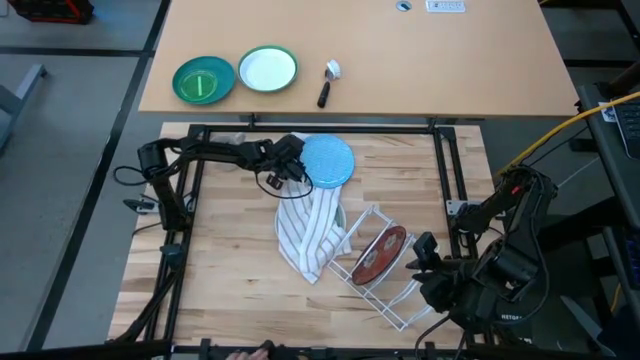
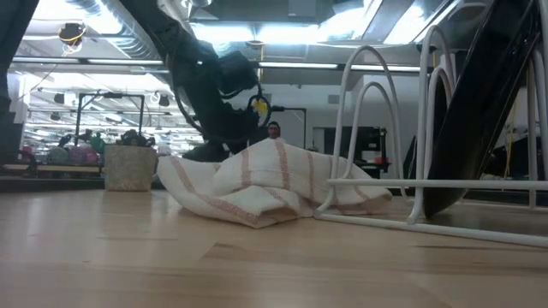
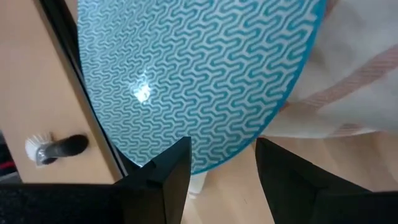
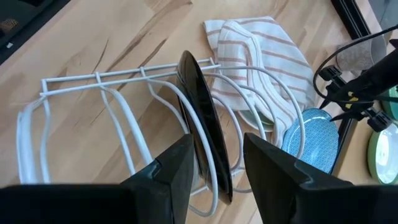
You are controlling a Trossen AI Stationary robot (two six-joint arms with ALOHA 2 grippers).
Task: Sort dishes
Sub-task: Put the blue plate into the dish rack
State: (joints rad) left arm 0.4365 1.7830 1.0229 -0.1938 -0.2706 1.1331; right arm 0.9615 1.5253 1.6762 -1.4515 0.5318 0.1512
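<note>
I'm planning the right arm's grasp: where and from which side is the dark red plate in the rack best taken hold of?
Probably by its upper rim, from above. The dark red plate stands on edge, leaning, between the hoops of the white wire rack, so both faces are fenced in by wire and only the top edge is free. The right gripper, jaws open, already sits beside the rack; its jaws could straddle that thin rim.
</note>
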